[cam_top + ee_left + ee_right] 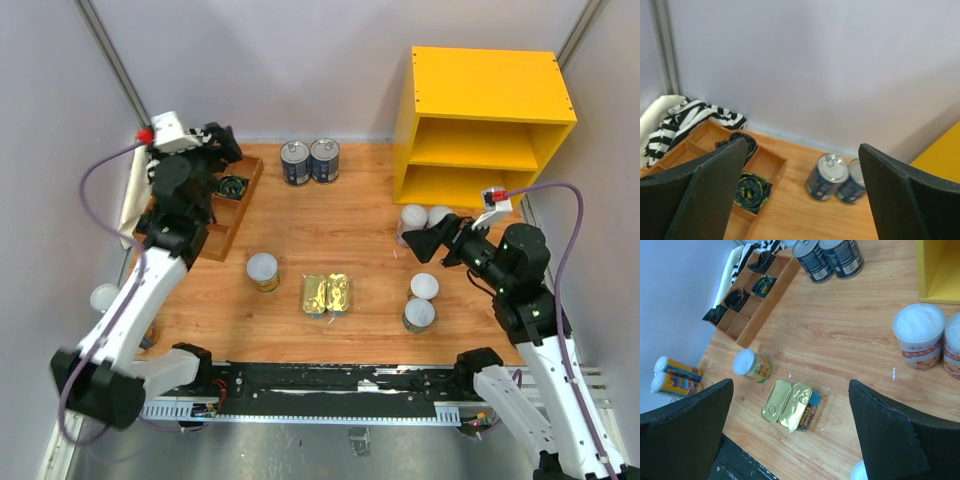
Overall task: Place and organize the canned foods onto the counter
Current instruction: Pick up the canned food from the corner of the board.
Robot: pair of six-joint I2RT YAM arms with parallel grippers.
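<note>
Both spread wide, holding nothing: left gripper [800, 148], right gripper [419, 243].

Light is bright, even and diffuse, falling from above. On the desk [350, 215] the shadows are short and soft. The yellow shelf unit [487, 85] is vivid on top, its open shelves somewhat shaded. The gold-topped tins [790, 405] throw glare in the sharp right wrist view. The left wrist view is softer: the silver-topped cans [827, 175] glint but look slightly blurred. The dark fingers [700, 195] of the left hand [802, 145] show little detail.
</note>
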